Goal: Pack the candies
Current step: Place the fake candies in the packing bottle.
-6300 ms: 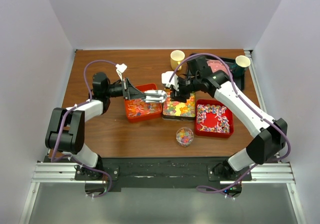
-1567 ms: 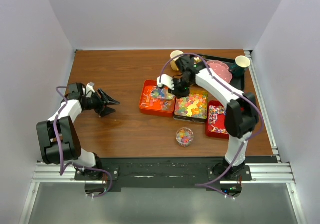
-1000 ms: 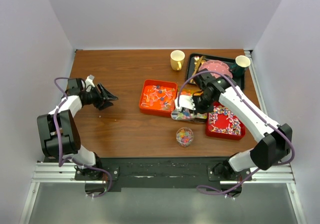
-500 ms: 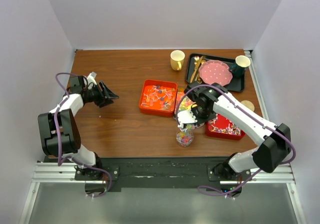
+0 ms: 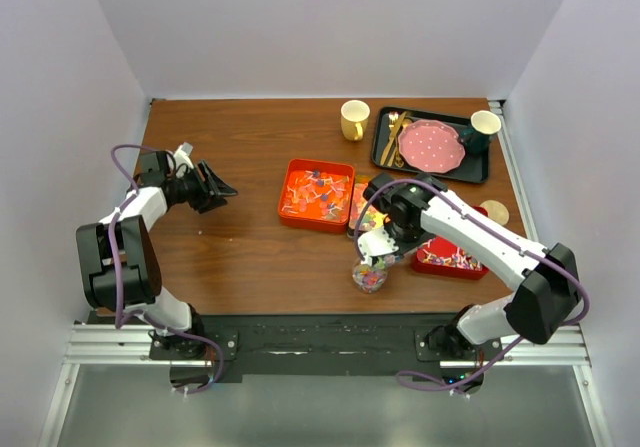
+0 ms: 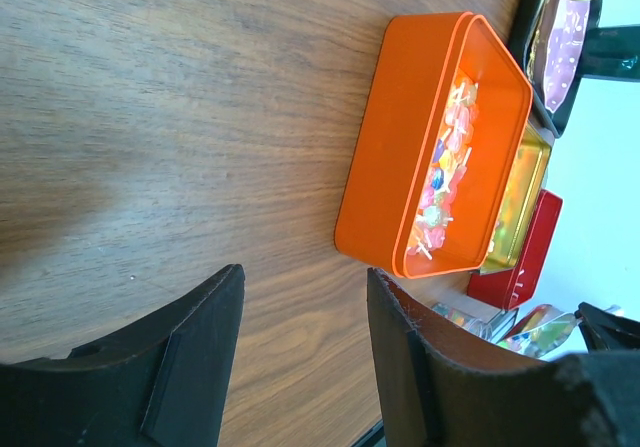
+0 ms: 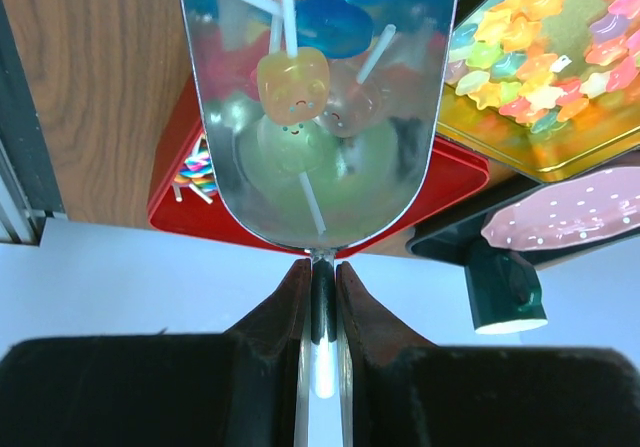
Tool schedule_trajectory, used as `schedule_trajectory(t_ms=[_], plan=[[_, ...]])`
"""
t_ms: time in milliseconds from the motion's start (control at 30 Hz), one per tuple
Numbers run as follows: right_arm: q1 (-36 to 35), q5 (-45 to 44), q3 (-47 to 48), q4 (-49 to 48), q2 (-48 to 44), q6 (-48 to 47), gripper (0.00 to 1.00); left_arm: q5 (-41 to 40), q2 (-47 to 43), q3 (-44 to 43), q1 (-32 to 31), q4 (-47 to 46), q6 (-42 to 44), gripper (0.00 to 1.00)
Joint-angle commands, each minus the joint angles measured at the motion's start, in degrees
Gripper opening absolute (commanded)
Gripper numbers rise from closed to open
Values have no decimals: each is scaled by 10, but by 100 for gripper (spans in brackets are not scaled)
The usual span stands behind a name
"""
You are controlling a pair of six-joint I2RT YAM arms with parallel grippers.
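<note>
My right gripper (image 5: pixel 390 231) (image 7: pixel 321 285) is shut on the thin handle of a metal scoop (image 7: pixel 318 97) (image 5: pixel 371 246). The scoop holds a few stick candies (image 7: pixel 292 85), orange, blue and green. It hangs just above a small glass jar (image 5: pixel 369 274) with coloured candies inside. More candies lie in the orange tray (image 5: pixel 316 194) (image 6: pixel 420 147), the gold tin of gummies (image 7: pixel 540 57) (image 5: pixel 364 203) and the red tray (image 5: pixel 452 256) (image 7: pixel 190 182). My left gripper (image 5: pixel 222 195) (image 6: pixel 305 302) is open with nothing in it, low over the wood, left of the orange tray.
A black tray (image 5: pixel 384 145) at the back right carries a pink dotted plate (image 5: pixel 432 145) and a dark green cup (image 5: pixel 484 124). A yellow mug (image 5: pixel 354 119) stands beside it. A round tan disc (image 5: pixel 494 212) lies near the right edge.
My right arm has carried the loaded scoop from the trays toward the near edge, to just above the jar. The left arm has moved left and down, and its gripper has opened.
</note>
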State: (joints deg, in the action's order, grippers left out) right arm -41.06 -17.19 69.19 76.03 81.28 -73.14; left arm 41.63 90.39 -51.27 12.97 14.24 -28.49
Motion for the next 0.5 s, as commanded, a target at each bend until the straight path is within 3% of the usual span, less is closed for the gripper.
schedule_trajectory(t_ms=[0,467], plan=[[-16,-56,-8,7,5,0,0,12,5,-16,-1,-20,-6,57],[-30,-87,-17,3,11,10,0,14,5,-5,-1,-27,-13,57]])
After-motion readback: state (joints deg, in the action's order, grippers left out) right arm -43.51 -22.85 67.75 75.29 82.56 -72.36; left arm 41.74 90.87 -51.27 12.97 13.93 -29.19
